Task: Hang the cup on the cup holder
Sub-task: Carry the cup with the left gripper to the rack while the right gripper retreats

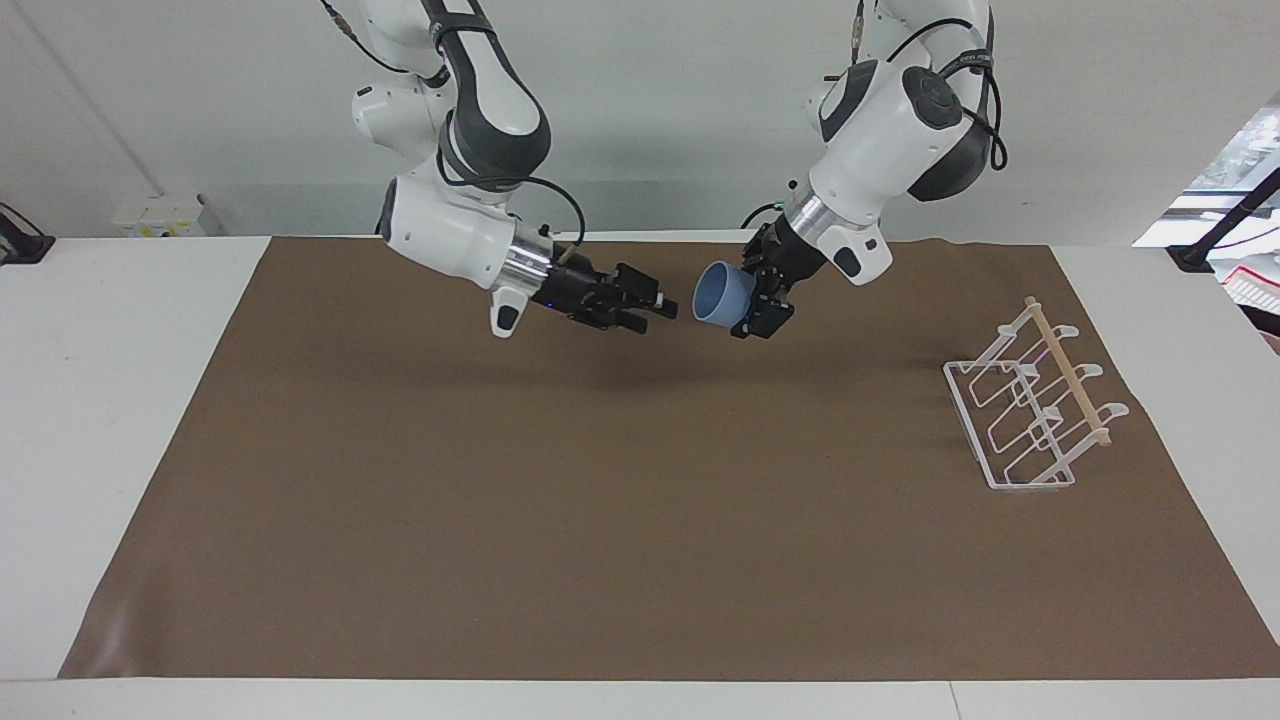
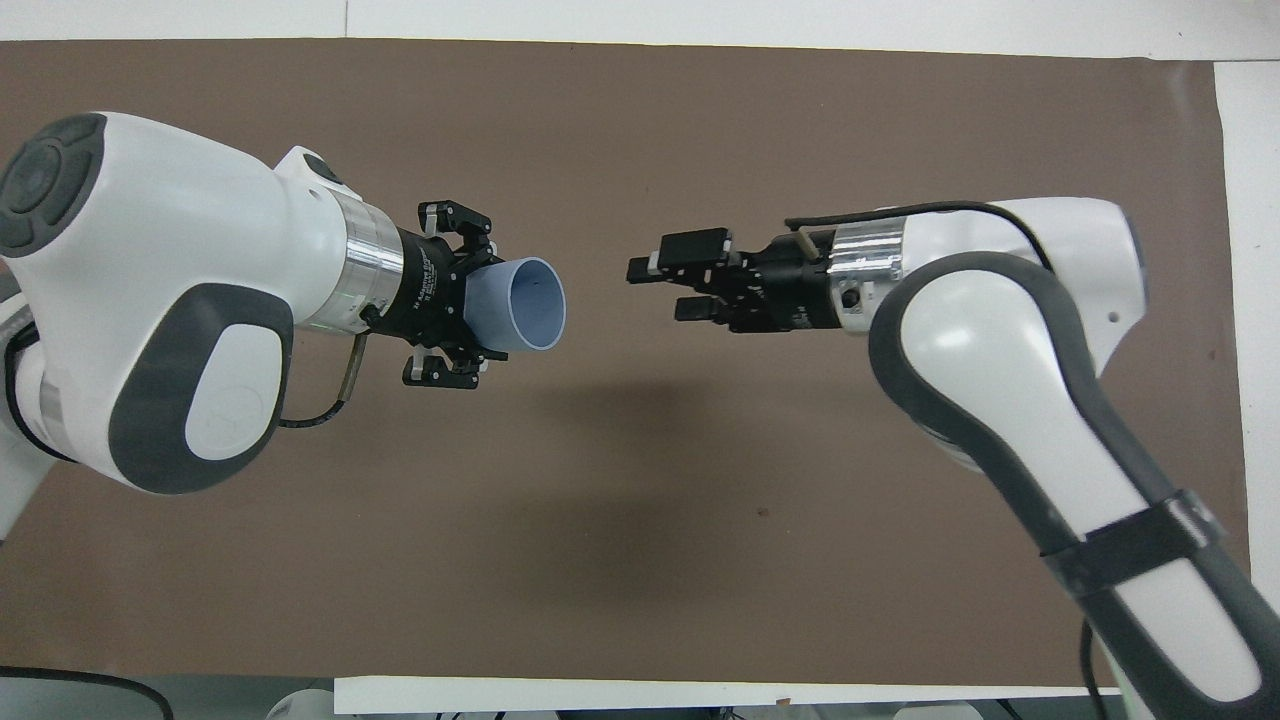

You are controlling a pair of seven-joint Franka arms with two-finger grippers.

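Note:
The light-blue cup (image 1: 720, 292) is held in the air over the mat's middle, lying on its side with its rim toward the right gripper. It also shows in the overhead view (image 2: 522, 305). My left gripper (image 1: 748, 298) (image 2: 474, 300) is shut on the cup's base end. My right gripper (image 1: 655, 308) (image 2: 662, 288) is open and empty, a short gap from the cup's rim, pointing at it. The white wire cup holder (image 1: 1030, 412) with its wooden rod stands on the mat toward the left arm's end of the table. It does not show in the overhead view.
A brown mat (image 1: 600, 520) (image 2: 640, 520) covers most of the white table (image 1: 120, 330). Only the cup holder stands on it.

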